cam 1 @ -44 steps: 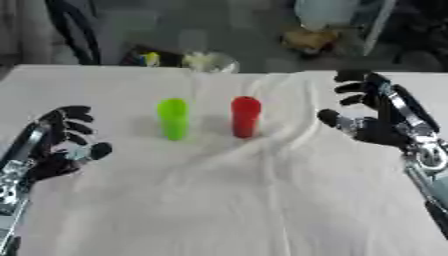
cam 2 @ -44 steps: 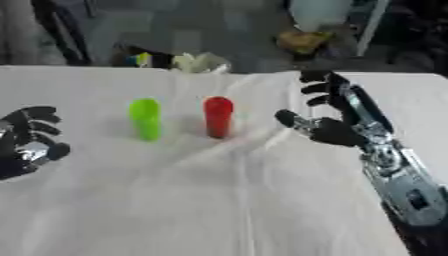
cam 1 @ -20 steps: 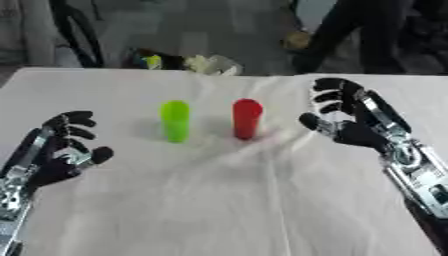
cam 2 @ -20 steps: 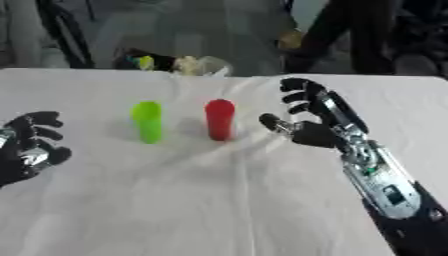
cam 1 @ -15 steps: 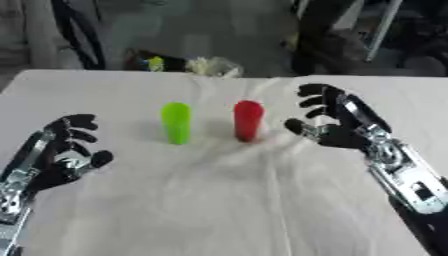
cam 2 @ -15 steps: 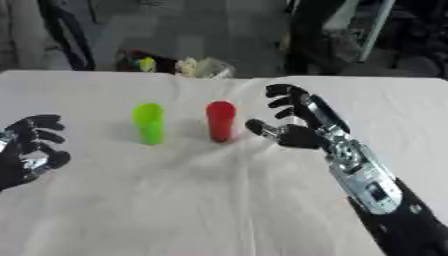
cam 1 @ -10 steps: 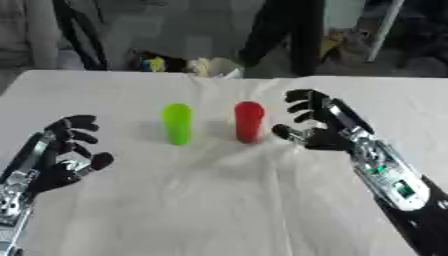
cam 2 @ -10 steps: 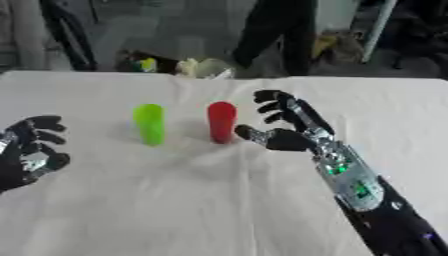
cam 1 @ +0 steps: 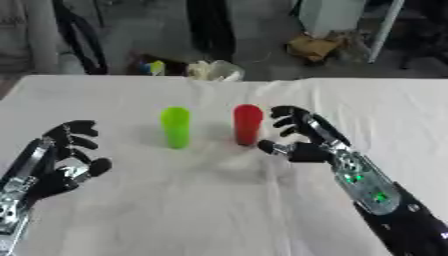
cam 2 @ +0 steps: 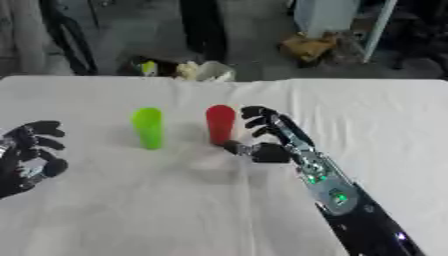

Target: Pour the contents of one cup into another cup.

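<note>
right robot hand [cam 1: 302,140] spread beside red cup [cam 1: 248,124] | green cup [cam 1: 176,127] apart, left

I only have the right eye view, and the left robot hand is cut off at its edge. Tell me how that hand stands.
Observer: In the left eye view the left robot hand shows whole, fingers relaxed and open, holding nothing.
Operator: Now give me the forearm.
Observer: The left forearm shows there too. It runs from the hand down to that view's lower left corner.
</note>
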`<state>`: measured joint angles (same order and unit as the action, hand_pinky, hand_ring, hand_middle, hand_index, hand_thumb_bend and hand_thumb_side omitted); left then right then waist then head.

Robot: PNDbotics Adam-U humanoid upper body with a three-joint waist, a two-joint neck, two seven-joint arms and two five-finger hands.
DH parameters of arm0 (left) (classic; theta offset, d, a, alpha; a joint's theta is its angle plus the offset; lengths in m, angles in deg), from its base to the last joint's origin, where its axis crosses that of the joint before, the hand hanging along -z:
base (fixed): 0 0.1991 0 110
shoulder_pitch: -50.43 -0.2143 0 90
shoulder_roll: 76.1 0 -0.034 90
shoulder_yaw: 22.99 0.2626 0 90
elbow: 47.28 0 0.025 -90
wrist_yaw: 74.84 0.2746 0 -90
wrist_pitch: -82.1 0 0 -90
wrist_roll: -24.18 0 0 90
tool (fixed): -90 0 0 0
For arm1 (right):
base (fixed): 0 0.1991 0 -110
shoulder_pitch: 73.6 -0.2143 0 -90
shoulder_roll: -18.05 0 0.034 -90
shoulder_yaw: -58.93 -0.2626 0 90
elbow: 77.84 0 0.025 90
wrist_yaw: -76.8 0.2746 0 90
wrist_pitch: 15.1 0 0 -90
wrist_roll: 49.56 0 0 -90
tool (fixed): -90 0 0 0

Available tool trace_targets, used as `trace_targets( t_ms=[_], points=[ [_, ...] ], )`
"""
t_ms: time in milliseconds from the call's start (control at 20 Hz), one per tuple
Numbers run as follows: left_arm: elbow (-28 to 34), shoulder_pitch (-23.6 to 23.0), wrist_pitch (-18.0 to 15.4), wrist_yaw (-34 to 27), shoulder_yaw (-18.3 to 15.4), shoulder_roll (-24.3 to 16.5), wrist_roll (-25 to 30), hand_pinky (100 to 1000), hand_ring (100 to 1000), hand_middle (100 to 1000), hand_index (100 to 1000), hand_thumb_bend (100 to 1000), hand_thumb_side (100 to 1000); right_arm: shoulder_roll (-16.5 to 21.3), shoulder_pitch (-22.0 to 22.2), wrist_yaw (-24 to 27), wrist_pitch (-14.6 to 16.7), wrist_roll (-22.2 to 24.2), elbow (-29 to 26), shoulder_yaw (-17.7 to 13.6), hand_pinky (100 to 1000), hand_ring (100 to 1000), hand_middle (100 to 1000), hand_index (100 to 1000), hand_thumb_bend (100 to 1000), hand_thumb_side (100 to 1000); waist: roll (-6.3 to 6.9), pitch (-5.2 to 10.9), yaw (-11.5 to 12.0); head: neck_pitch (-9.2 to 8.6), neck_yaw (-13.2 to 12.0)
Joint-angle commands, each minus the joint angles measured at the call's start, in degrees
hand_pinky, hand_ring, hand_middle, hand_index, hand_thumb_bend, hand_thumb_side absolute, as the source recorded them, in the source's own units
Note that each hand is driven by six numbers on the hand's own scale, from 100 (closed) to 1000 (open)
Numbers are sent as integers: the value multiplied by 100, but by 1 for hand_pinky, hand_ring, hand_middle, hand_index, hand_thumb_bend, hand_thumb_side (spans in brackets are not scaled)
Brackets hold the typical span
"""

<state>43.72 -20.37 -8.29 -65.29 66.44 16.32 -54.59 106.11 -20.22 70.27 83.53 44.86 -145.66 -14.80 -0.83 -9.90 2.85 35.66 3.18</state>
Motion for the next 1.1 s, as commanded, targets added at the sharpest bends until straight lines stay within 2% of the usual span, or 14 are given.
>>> trace_targets(
  t_ms=[50, 550, 850, 1100],
  points=[
    [125, 125, -17, -55, 22, -27, 33, 523, 648, 679, 827, 1000, 560, -15, -166, -115, 42, -43, 39, -66, 700, 771, 784, 880, 630, 431, 35, 58, 48, -88, 59],
    [142, 173, -17, -71, 63, 47, 55, 521, 664, 681, 825, 1000, 568, -315, -336, -658, 186, -335, 550, -151, 750, 813, 813, 891, 642, 440, 90, 50, 166, -162, 178],
    [141, 186, -16, -73, 86, 68, 63, 521, 664, 681, 825, 1000, 571, -402, -422, -1021, 211, -552, 800, -235, 769, 826, 818, 895, 650, 449, 109, 51, 204, -172, 218],
    [134, 190, -15, -76, 98, 82, 66, 520, 664, 681, 825, 1000, 579, -431, -492, -1361, 186, -785, 976, -317, 821, 860, 841, 909, 668, 465, 116, 47, 226, -182, 250]
  ],
)
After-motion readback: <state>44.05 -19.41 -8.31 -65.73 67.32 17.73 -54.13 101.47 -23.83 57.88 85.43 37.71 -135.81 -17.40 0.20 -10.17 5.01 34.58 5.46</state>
